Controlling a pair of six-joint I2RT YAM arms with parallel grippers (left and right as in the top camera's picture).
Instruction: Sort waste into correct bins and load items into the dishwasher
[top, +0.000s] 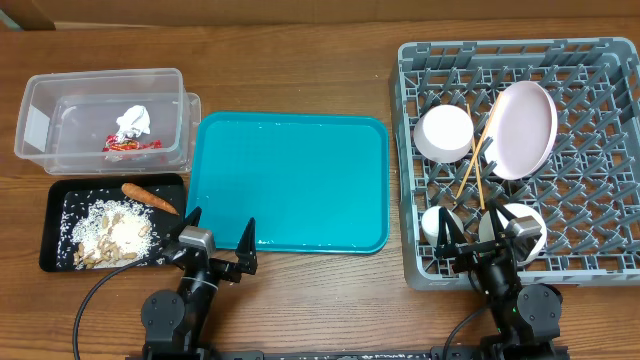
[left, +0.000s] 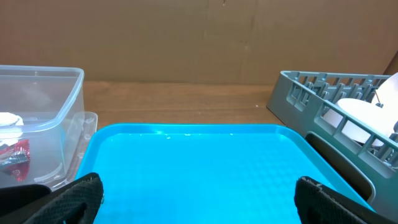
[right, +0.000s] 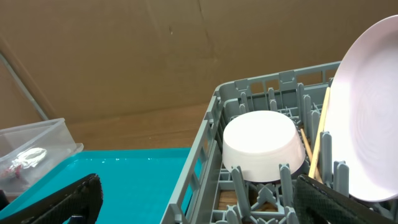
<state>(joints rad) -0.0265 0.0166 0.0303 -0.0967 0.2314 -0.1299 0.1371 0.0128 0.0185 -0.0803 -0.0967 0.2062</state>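
Observation:
The grey dish rack (top: 590, 180) at the right holds the large pale pink plate (top: 525, 128), a white bowl (top: 444, 132), the wooden chopsticks (top: 478, 152), a small cup (top: 437, 220) and another bowl (top: 528, 222). The clear tub (top: 100, 118) holds the crumpled tissue (top: 133, 121) and red wrapper (top: 128, 145). The black tray (top: 60, 215) holds the carrot (top: 150, 197) and rice scraps (top: 112, 235). My left gripper (top: 218, 232) is open and empty at the teal tray's front edge. My right gripper (top: 490, 232) is open and empty over the rack's front edge.
The teal serving tray (top: 290, 180) lies empty in the middle, also in the left wrist view (left: 199, 168). The right wrist view shows the rack wall (right: 208, 149), the bowl (right: 264, 146) and the plate (right: 367, 112). A brown cardboard wall stands behind the table.

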